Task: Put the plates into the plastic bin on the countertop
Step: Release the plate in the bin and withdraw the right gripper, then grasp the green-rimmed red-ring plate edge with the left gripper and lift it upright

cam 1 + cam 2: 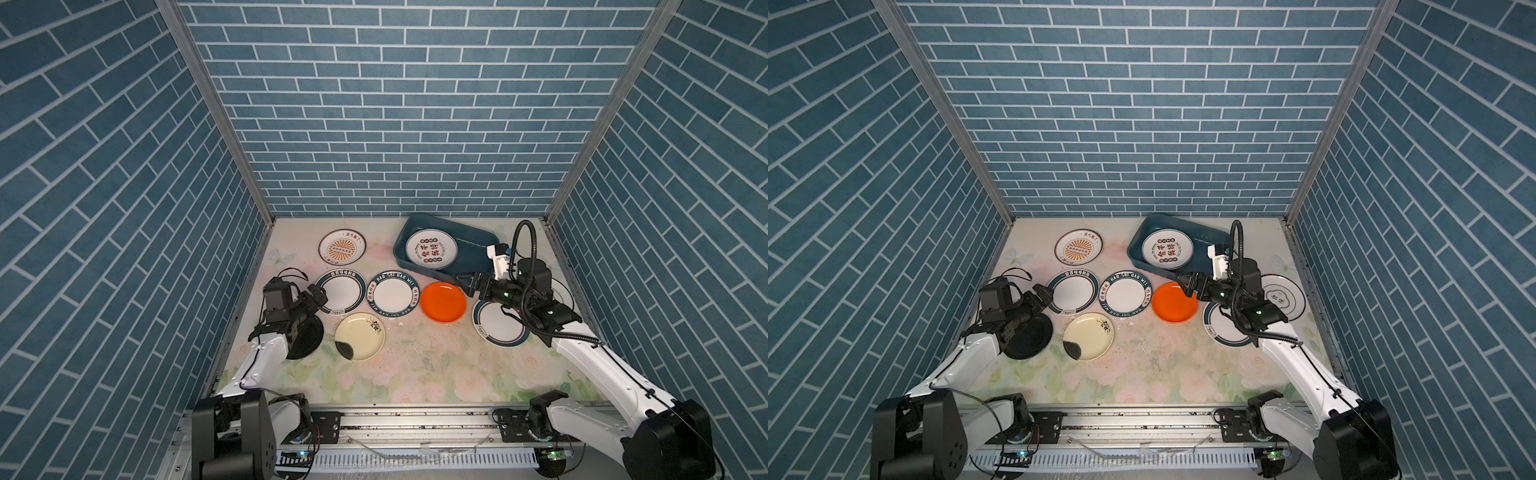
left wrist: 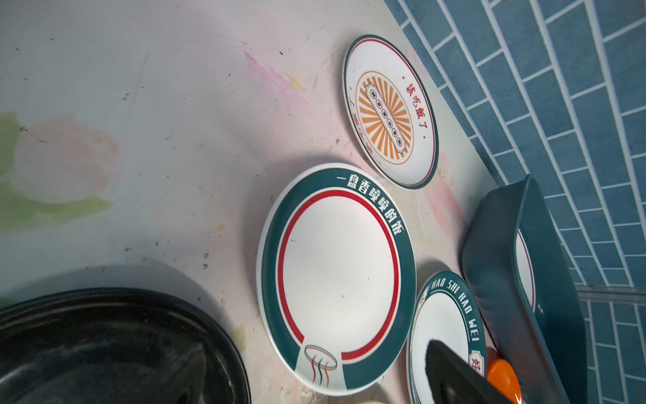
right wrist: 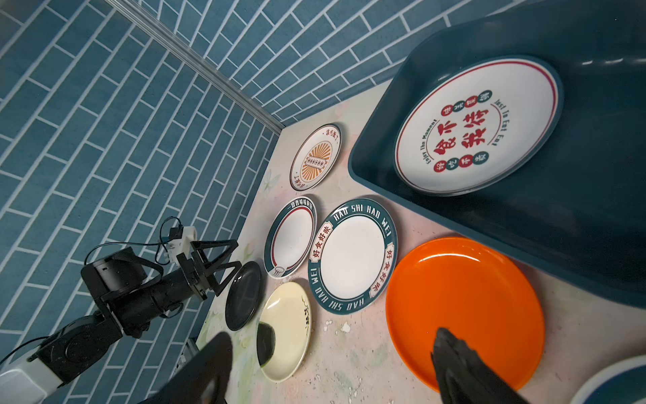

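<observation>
While my right gripper [image 1: 464, 285] hangs spread over the rim of the round glossy orange plate [image 1: 442, 302], I see the red-lettered white plate [image 1: 431, 249] lying in the dark teal plastic bin [image 1: 478, 245], far right; my left gripper [image 1: 318, 297] gapes too.

Both arms pair glossy white shells with matte black joint housings. The left arm [image 1: 266, 353] has thin black wires [image 1: 293, 269]. The right arm [image 1: 602, 365] carries a ribbed black hose [image 1: 515, 243], a white wrist block [image 1: 498, 259] and small green lights [image 1: 505, 295]. The left pincer [image 3: 239, 257] and right pincer [image 1: 464, 284] are black open triangular frames. A bulky black left shoulder [image 1: 232, 436] sits at 7 o'clock and a right shoulder [image 1: 669, 440] at 5 o'clock.
</observation>
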